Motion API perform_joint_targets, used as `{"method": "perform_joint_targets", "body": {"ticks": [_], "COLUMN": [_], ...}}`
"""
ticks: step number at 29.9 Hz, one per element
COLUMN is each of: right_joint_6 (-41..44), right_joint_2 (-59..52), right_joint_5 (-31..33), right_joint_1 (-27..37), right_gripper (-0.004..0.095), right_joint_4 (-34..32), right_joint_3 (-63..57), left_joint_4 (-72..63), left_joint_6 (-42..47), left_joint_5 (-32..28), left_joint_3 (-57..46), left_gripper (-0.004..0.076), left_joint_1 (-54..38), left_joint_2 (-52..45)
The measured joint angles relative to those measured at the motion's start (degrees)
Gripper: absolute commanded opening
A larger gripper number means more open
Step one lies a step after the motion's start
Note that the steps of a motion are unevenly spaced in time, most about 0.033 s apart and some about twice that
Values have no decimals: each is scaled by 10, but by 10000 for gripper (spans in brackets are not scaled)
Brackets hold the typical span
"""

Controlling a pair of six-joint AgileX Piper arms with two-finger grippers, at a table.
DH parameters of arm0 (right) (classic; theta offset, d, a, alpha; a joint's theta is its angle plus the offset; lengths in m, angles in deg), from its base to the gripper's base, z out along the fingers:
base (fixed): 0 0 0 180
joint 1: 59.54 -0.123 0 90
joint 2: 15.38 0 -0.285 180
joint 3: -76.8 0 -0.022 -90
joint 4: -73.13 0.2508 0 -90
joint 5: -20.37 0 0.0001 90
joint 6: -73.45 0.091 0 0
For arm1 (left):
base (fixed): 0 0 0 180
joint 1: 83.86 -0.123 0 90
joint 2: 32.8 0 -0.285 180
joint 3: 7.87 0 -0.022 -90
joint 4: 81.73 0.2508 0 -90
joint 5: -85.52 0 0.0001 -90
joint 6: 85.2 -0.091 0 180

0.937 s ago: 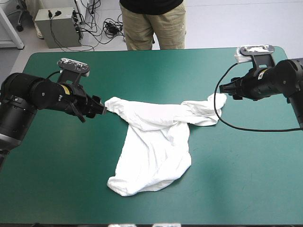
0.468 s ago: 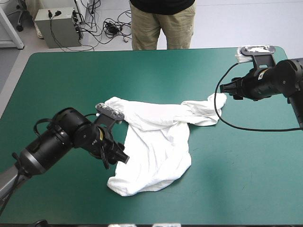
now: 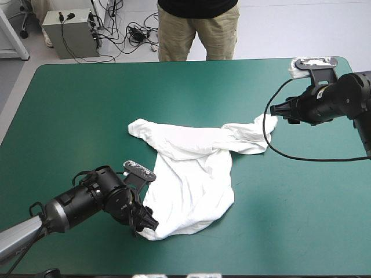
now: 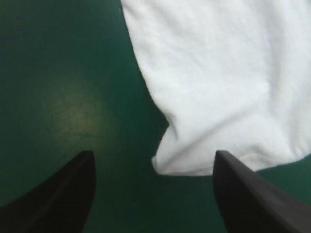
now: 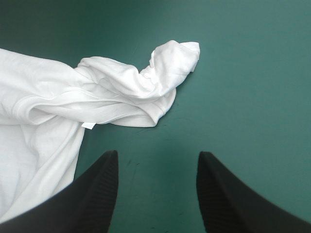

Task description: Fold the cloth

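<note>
Swung down to the near hem corner, the left tool (image 3: 148,223), jaws apart like those of the right tool (image 3: 279,110), faces the T-shirt (image 3: 194,174) lying rumpled on the table (image 3: 87,104): light, limp cloth, best pinched at that corner.

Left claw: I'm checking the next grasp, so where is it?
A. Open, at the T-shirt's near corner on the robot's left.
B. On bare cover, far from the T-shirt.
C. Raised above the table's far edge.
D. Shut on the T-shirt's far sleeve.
A: in the left wrist view the left claw stands open, with a corner of the T-shirt lying between its tips on the teal-green cover.
</note>
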Motion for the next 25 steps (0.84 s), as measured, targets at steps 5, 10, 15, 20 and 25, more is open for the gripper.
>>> {"method": "perform_joint_targets", "body": {"ticks": [5,10,15,20,25], "right_joint_6": [0,0,0,2,8], "right_joint_2": [0,0,0,0,12], "right_joint_5": [0,0,0,0,0], "right_joint_1": [0,0,0,0,0], "right_gripper": [441,441,441,466,492], "right_joint_4": [0,0,1,0,-5], "right_joint_3": [0,0,0,0,-1], "left_joint_4": [-2,-2,-24,-52,-56], "left_joint_6": [10,21,21,14,13], "left_joint_5": [-44,-72,-91,-109,-111], "left_joint_3": [-41,-89,-103,-104,-105], "left_gripper": [493,442,62,-4,-9], "left_joint_1": [0,0,1,3,3], "left_joint_2": [-1,1,3,4,4]}}
